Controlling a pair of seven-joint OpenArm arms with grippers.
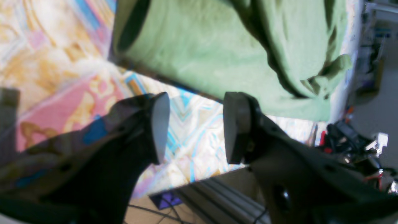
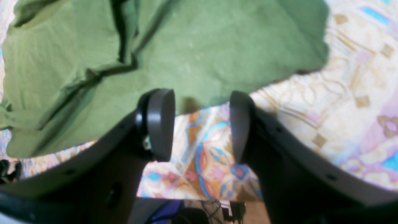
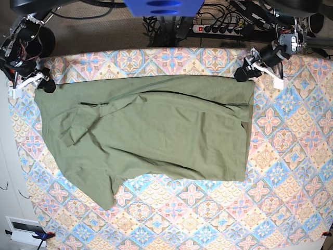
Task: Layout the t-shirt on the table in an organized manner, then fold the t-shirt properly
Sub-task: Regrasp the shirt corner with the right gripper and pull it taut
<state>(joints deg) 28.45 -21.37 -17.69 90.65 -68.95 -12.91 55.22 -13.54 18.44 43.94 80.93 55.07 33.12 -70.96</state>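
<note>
An olive-green t-shirt (image 3: 156, 130) lies spread sideways across the far half of the tile-patterned table (image 3: 281, 182), creased near one sleeve, with broad bare cloth toward the near edge. At its far corners, the left gripper (image 1: 196, 127) and right gripper (image 2: 202, 124) hang with jaws apart, holding nothing. Cables and a power strip (image 3: 218, 27) crowd the floor beyond.

I read this as a robotics lab or workshop, not a home. Past the far edge of the table (image 3: 291, 208) I see a power strip (image 3: 221, 28) on a bare floor amid tangled cables (image 3: 234, 15). The left wrist view shows an aluminium frame rail (image 1: 214, 193) under the table edge and cluttered electronics (image 1: 351, 140) beyond it.
</note>
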